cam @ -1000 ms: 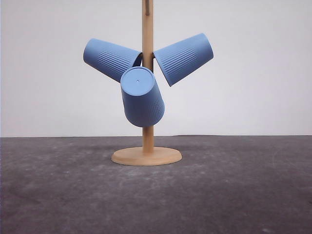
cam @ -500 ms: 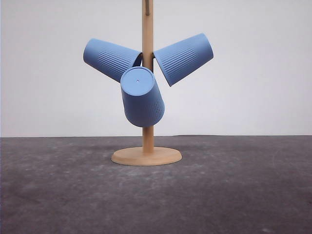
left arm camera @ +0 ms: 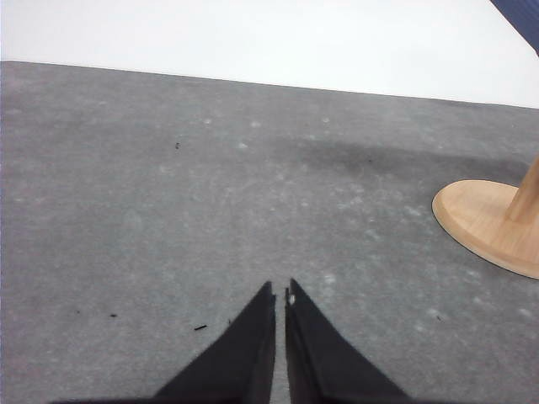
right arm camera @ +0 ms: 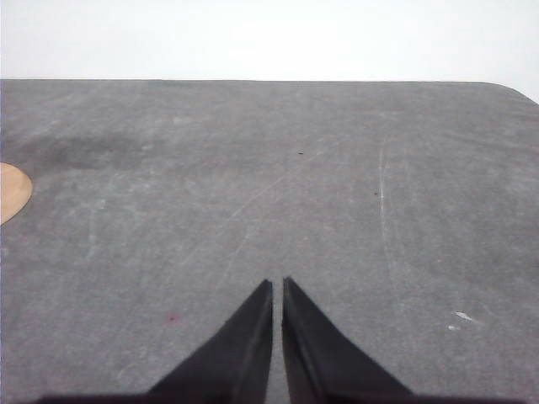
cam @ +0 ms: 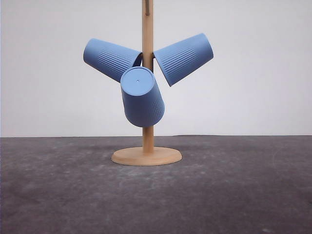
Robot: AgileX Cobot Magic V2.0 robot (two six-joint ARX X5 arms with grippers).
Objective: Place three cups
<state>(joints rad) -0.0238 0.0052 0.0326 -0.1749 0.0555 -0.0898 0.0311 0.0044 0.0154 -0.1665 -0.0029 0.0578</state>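
- Dark grey matte tabletop (cam: pixel 234 195) runs back to a plain white wall, and a wooden stand (cam: pixel 147 155) with a round base and an upright pole sits at mid-table.
- Left gripper (left arm camera: pixel 280 296): its two black fingers are drawn together with only a hairline slit between the tips, holding nothing, over bare table, with the stand's base off to one side.
- Left cup (cam: pixel 109 59) hangs on the pole, tilted, its flat base pointing up and to the left.
- Middle cup (cam: pixel 142 97) hangs lower, in front of the pole, its base turned toward the camera.
- Right cup (cam: pixel 184 57) hangs tilted, its base pointing up and to the right.
- Right gripper (right arm camera: pixel 277 290): fingers likewise pressed almost together, empty, above bare table.
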